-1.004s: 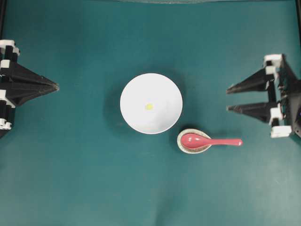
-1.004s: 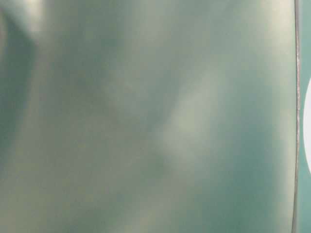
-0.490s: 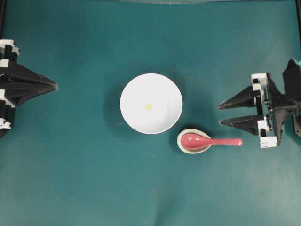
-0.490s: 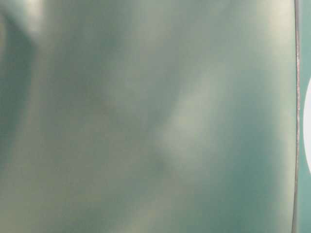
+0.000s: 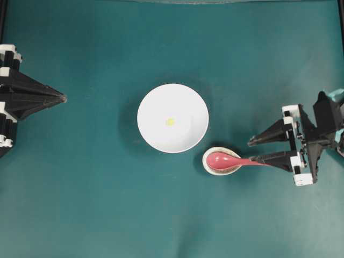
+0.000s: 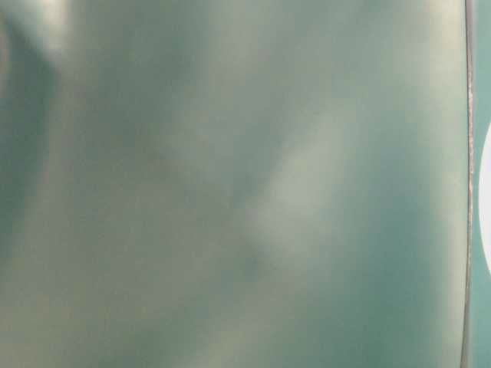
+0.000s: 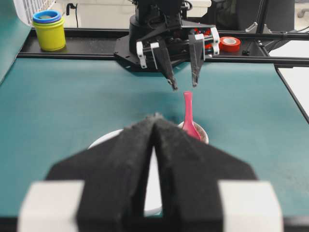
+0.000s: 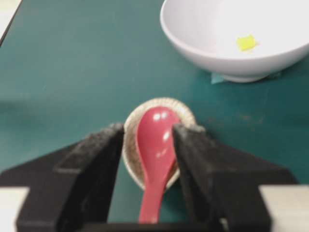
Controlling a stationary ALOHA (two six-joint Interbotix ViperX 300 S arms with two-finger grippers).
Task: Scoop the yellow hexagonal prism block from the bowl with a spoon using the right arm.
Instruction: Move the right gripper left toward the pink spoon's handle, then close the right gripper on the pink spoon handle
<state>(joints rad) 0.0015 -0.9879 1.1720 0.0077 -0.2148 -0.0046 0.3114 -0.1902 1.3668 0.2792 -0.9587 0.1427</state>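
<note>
at the lower right of the overhead view our right gripper (image 5: pixel 250 151) stands wide open, one finger lying over the handle of the spoon (image 5: pixel 226 159), nothing yet held; in the right wrist view the handle runs up between the two fingers (image 8: pixel 207 159). the spoon's scoop sits in a small speckled spoon rest (image 5: pixel 215 169) just below and right of the bowl (image 5: pixel 148 107) at the frame's centre, and the yellow hexagonal prism block (image 5: pixel 170 122) lies on the bowl's floor. we judge the spoon stiff, glossy and likely slippery, perhaps ceramic and so breakable, so we would take it across the straight handle, away from the scoop, firmly enough that it cannot twist. the block looks tiny and light, apt to skid ahead of the scoop's lip. our left gripper (image 5: pixel 63 98) at the left edge is closed, well apart from everything. we can read no brand, label or writing anywhere.
</note>
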